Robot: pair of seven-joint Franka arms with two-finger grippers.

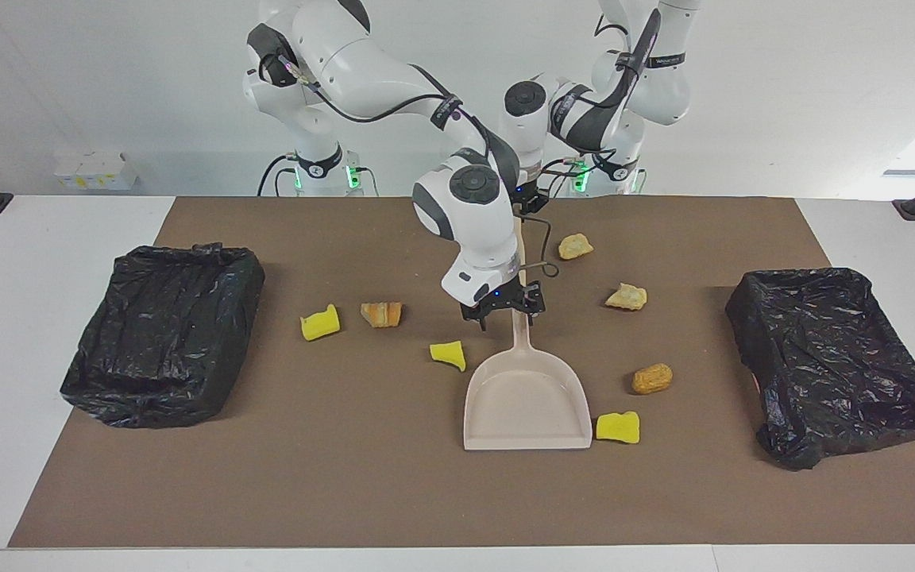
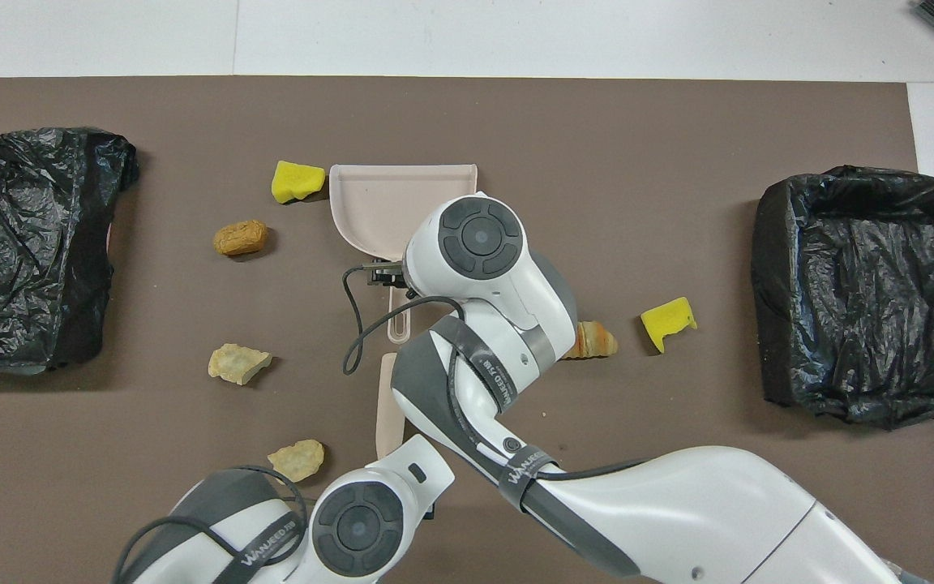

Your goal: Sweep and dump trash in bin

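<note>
Seven pieces of trash lie on the brown mat: yellow chunks [image 1: 320,323] [image 1: 448,354] [image 1: 617,427], an orange lump [image 1: 382,313], tan lumps [image 1: 575,246] [image 1: 626,297] and a brown lump [image 1: 652,379]. The beige dustpan [image 1: 526,397] lies flat mid-mat, its handle pointing toward the robots. My right gripper [image 1: 507,316] is low over that handle, open, with a finger on each side. The beige brush [image 2: 388,405] lies in line with the handle, nearer the robots. My left gripper [image 1: 531,208] is at the brush's near end.
Two black bag-lined bins stand on the mat, one at the right arm's end [image 1: 164,334] and one at the left arm's end [image 1: 835,361]. In the overhead view the right arm hides one yellow chunk.
</note>
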